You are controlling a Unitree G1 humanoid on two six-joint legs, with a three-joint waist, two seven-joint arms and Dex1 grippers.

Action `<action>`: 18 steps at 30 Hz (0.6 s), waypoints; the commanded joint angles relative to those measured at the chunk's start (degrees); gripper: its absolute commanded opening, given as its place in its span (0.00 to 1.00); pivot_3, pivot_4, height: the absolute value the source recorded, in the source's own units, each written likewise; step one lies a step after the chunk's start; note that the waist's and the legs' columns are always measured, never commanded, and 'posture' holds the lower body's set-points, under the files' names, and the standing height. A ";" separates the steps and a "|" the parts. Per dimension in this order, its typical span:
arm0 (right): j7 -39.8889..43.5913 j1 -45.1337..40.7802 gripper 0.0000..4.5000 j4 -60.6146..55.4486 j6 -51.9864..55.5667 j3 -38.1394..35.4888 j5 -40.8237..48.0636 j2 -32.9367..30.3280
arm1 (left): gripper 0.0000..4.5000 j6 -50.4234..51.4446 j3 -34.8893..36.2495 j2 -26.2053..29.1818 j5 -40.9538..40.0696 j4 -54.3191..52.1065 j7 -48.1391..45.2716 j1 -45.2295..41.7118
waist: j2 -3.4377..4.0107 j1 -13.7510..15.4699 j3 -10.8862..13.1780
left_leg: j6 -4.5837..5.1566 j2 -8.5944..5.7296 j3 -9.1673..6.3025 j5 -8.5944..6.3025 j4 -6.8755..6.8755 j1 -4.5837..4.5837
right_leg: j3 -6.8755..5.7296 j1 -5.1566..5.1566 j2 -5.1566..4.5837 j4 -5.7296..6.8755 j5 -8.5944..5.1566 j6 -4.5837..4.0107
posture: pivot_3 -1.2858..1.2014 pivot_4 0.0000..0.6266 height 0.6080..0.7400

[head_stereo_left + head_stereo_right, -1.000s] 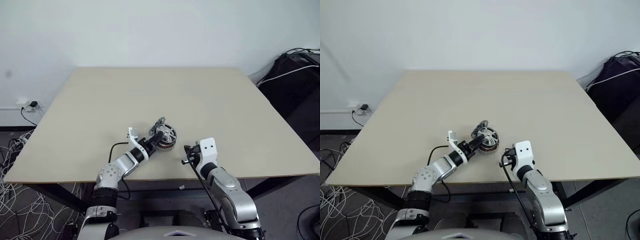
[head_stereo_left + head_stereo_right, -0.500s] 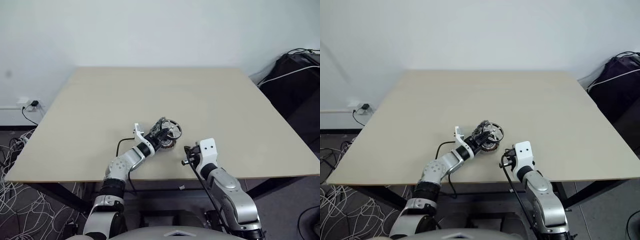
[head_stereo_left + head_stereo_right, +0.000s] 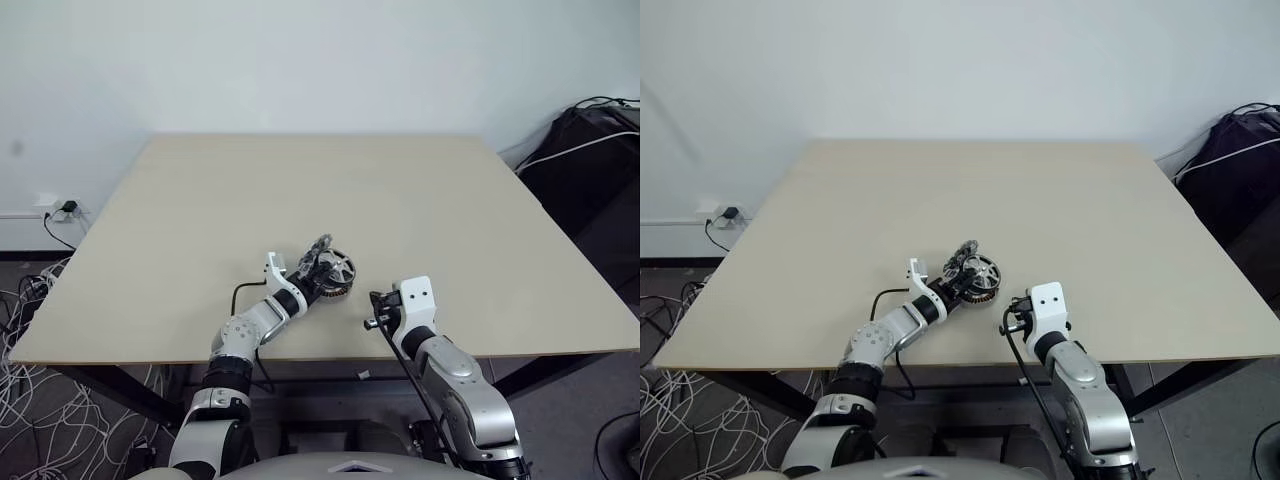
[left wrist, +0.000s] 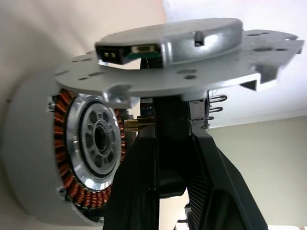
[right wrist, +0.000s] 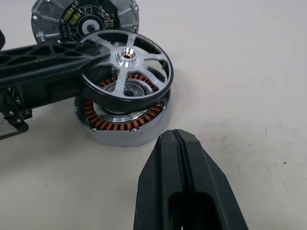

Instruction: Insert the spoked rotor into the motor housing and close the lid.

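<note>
The spoked rotor (image 5: 127, 60), a silver ring with thin spokes and a bright hub, hangs tilted just above the motor housing (image 5: 120, 132). The housing is a squat metal cup on the table with copper windings showing inside (image 4: 91, 148). My left gripper (image 3: 320, 272) reaches in from the left and is shut on the rotor's rim. The round lid (image 5: 86, 17), circuit side up, is held tilted in my left gripper too, above the housing. My right gripper (image 5: 178, 143) is shut and empty, a short way in front of the housing near the table's front edge.
The beige table (image 3: 400, 190) stretches bare beyond the parts and to both sides. Its front edge runs just under my right gripper. A dark bag with cables (image 3: 590, 150) sits off the table's right side. Loose white cables (image 3: 40, 420) lie on the floor at left.
Half a second ago the left gripper held the rotor higher and further right. It now sits lower, over the housing. The right arm has not moved.
</note>
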 commanded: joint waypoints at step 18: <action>-0.27 -1.30 0.00 -1.48 -1.07 -0.56 0.44 0.21 | 1.00 4.30 -0.53 -3.98 0.46 -7.95 2.31 5.28 | 0.06 0.09 -0.12 | -0.20 0.01 -0.01 -0.09 0.08 0.07 | -0.01 0.09 -0.06 0.03 -0.03 0.23 | 0.52 0.00 1.00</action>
